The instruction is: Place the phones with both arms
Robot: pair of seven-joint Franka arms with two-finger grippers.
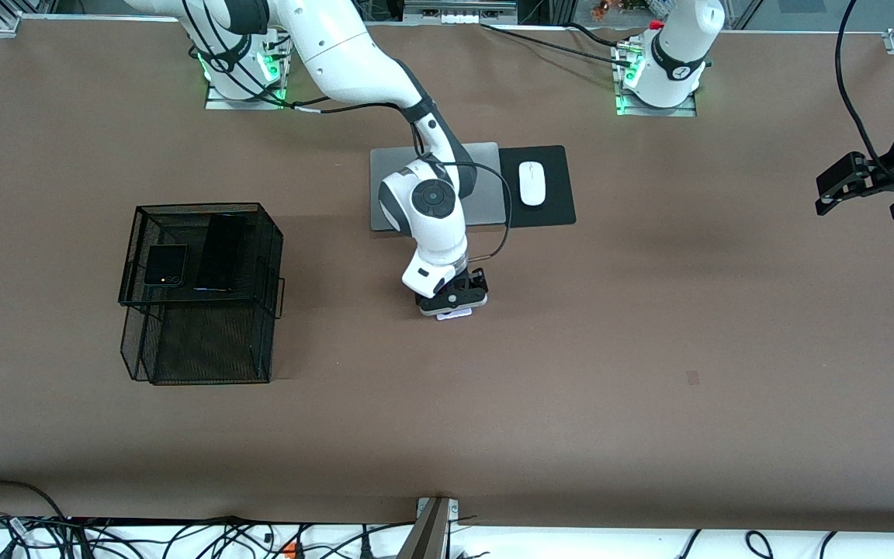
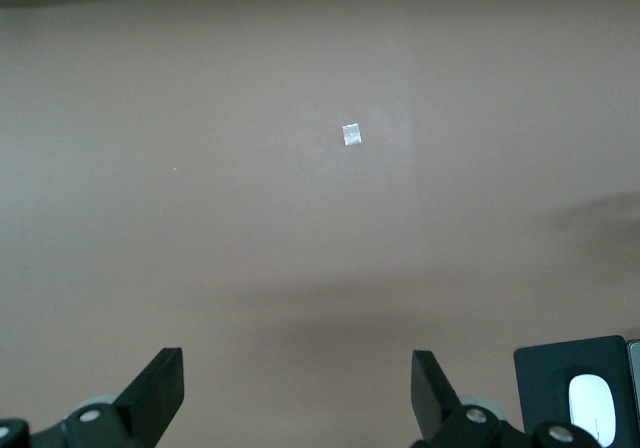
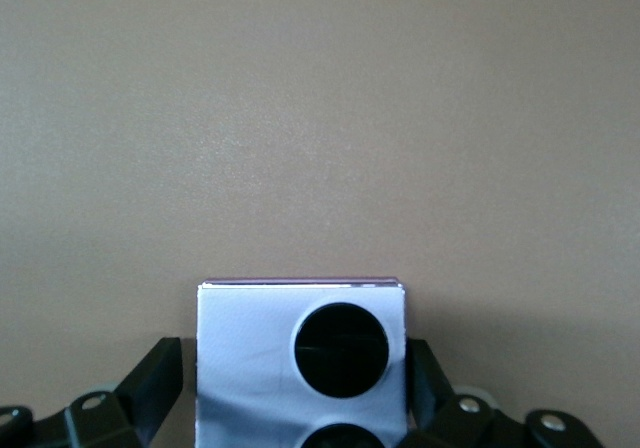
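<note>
- Mesh rack (image 1: 202,349) sits nearest the front cam, at approx 9 o'clock from table centre, toward the right arm's end. Its lower tier looks bare.
- Lilac-white phone (image 3: 300,363) lies flat on the table near the middle, camera circles up. It's near-square, so it has no real long axis. In the front view its two circles seem to line up approx 12–6, though only a sliver shows there.
- Right gripper (image 1: 453,301) is low over that phone, fingers spread wide and straddling its two sides. A thin gap shows on one side, so no pinch yet.
- Folded black phone (image 1: 165,265) and long black slab (image 1: 220,252) lie side by side on the rack's top tier. Slab's long axis runs approx 12–6, tipped slightly to 1–7.
- Progress, my read: 2 of 3 phones placed. Last one needs gripping, then carrying toward 9 o'clock to the rack.
- White mouse (image 1: 531,183) on black mat (image 1: 556,206) at 1 o'clock from the right gripper; not part of the job.
- Left gripper (image 1: 843,186) waits at 3 o'clock, over the left arm's end of the table, fingers apart, holding nothing.
</note>
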